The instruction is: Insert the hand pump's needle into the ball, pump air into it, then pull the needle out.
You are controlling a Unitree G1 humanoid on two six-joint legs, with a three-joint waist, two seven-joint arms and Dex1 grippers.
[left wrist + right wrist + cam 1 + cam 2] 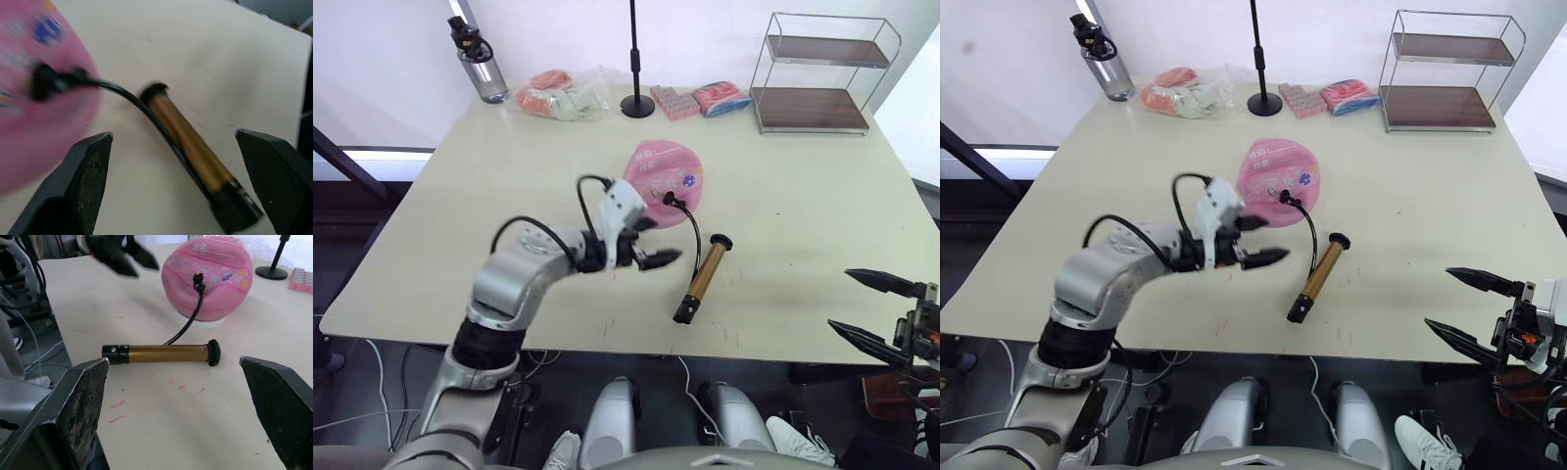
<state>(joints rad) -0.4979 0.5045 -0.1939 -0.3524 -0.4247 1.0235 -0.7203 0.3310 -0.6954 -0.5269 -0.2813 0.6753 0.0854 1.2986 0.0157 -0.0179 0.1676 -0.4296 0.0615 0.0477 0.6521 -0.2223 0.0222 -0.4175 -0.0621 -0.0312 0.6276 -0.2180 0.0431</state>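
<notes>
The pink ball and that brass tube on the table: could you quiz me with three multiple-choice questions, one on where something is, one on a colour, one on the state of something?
1. Where does the slim gold-brass hand pump lie?
A. on the wire shelf
B. flat on the beige table, beside the pink rubber ball on its near side
C. in a claw

2. What colour is the thin hose from pump to ball?
A. black
B. red
C. white

3. How is the left claw?
A. shut on the pump
B. shut on the ball
C. open, holding nothing

Answers:
1 B, the pump rests on the tabletop, untouched.
2 A, the hose is black in both wrist views.
3 C, its black fingers stand apart with the pump lying free between them.
</notes>
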